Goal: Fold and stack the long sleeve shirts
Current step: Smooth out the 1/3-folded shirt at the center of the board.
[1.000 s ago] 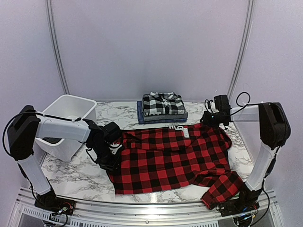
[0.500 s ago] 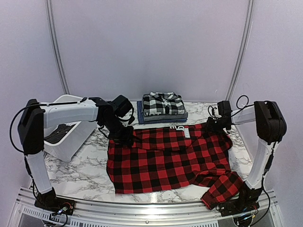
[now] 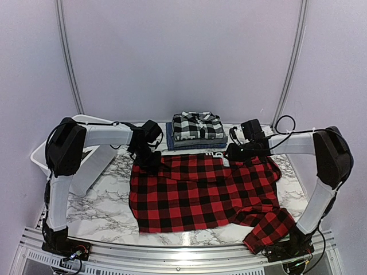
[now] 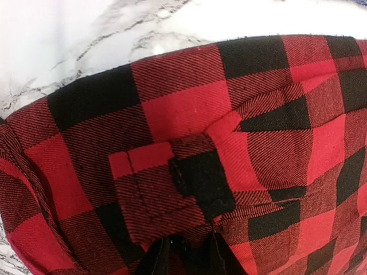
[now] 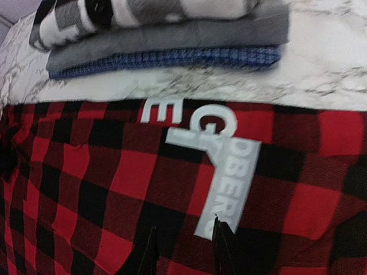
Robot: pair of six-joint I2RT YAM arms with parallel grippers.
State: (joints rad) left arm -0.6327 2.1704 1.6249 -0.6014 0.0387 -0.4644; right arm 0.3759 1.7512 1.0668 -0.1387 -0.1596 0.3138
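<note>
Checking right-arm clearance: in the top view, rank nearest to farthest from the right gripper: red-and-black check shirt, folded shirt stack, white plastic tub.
1. Red-and-black check shirt, under the right gripper.
2. Folded shirt stack, just beyond.
3. White plastic tub, far left.

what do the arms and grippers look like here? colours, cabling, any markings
Left arm and right arm: white tubular links, bulky black joint housings, thin black cables looping loose alongside. Left gripper and right gripper are all black; wrist views show only dark narrow fingertips. No markings legible.
</note>
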